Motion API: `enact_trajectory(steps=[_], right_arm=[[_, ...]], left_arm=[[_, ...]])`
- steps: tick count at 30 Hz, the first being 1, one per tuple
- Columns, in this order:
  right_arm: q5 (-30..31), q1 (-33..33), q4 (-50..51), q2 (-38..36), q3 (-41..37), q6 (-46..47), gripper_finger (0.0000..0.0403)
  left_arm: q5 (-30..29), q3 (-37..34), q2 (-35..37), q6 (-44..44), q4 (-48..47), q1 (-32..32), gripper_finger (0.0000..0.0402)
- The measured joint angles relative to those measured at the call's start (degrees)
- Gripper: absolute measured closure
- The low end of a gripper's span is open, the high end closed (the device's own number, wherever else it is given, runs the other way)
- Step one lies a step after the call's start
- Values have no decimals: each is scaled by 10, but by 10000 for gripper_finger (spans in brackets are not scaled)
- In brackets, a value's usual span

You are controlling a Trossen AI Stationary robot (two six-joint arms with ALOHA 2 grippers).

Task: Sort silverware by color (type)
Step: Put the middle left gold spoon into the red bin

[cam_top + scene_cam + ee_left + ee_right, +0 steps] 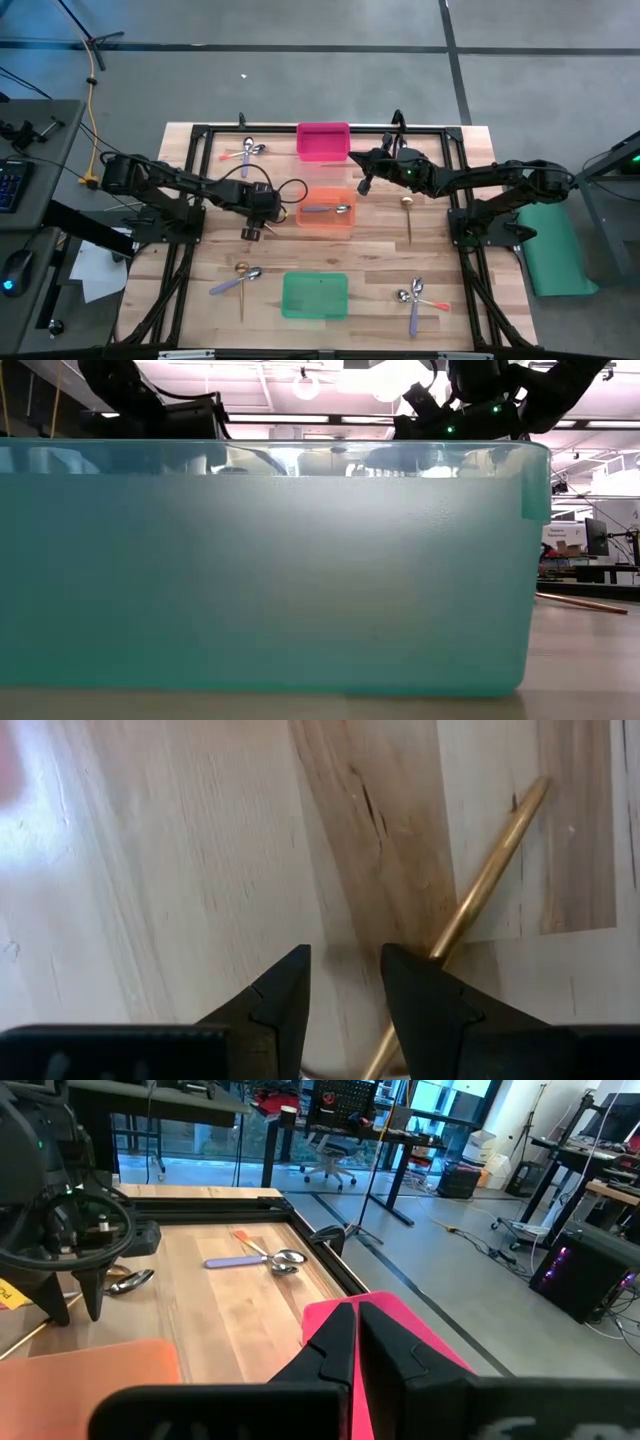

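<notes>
On the wooden table three bins run down the middle: pink bin at twelve o'clock, orange bin at centre holding a purple-handled spoon, green bin at six; the left gripper hangs at nine of the orange bin; the right gripper sits at one of it; a gold spoon lies at three.

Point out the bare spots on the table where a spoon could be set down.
Bare wood lies between the green bin and the orange bin, and right of the pink bin only under the right gripper. Crowded: spoon clusters at lower left and lower right, and around the left gripper.
</notes>
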State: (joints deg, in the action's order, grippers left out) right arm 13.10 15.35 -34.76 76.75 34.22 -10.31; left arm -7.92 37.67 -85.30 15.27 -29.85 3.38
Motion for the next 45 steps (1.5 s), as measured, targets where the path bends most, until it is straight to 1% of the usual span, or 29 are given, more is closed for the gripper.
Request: enact_trajectory(steps=[5,16,22,24,28,34,36,41,45], right_arm=[[0,0,0,0,0,0,403],[0,0,4,0,0,0,403],[0,0,5,0,0,0,403],[0,0,7,0,0,0,403],[0,0,8,0,0,0,403],[0,0,10,0,0,0,403],[0,0,11,0,0,0,403],[0,0,11,0,0,0,403],[0,0,11,0,0,0,403]], left_arm=[[0,5,2,0,-10,0,282],[9,51,0,0,-53,0,291],[64,52,1,-2,-79,-2,291],[70,52,1,-2,-93,-6,291],[70,52,-1,-2,-107,-18,291],[22,52,-23,-1,-107,-24,291],[21,53,-36,0,-106,-23,293],[21,55,-61,17,-112,-24,314],[23,54,-61,33,-112,-24,354]])
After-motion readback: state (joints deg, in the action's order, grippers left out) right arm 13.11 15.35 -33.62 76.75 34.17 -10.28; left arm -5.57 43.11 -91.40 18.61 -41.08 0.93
